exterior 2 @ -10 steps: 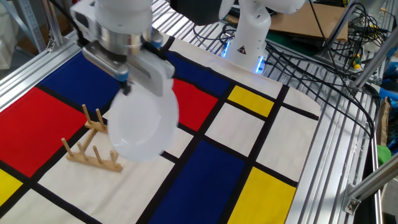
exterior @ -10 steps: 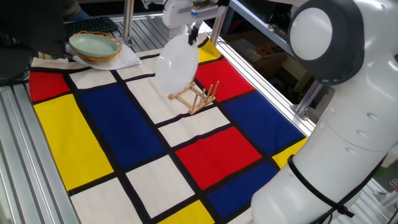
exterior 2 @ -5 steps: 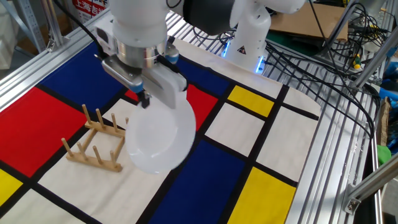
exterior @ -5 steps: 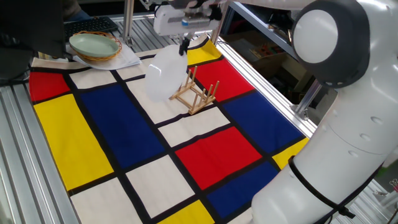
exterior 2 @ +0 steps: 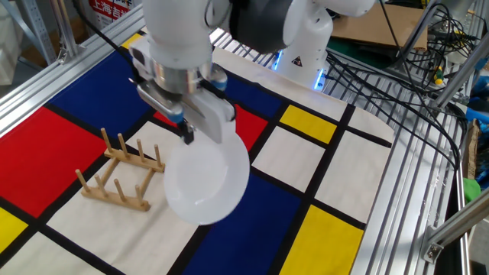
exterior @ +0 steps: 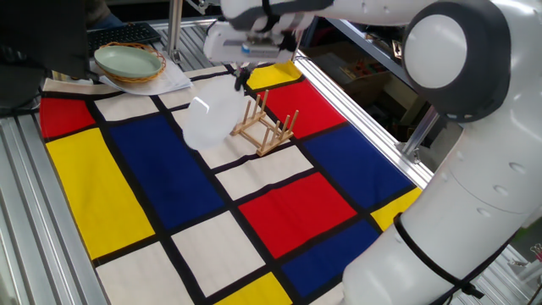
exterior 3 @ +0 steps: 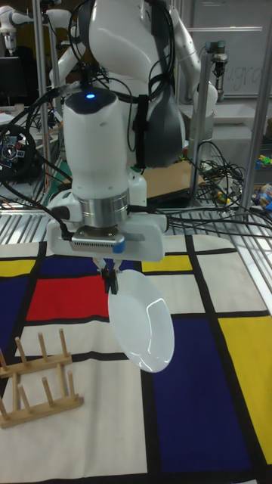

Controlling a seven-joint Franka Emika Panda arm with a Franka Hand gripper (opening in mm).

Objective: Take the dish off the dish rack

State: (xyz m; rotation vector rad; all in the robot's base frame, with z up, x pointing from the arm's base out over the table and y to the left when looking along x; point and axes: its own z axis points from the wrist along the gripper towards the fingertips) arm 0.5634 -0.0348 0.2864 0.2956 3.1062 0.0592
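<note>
The dish is a glossy white round plate hanging tilted in the air, held by its upper rim. My gripper is shut on that rim. The dish rack, a small light-wood peg rack, stands on the cloth with nothing in it. The plate is clear of the rack, off to one side of it and above the checkered cloth.
A pale green dish in a wicker basket sits at a far corner of the cloth. The colour-block cloth covers the table, with aluminium rails along its edges. My arm's base and cables stand beyond the cloth.
My gripper has carried the plate sideways away from the rack and a little lower. The rack has stayed in place.
</note>
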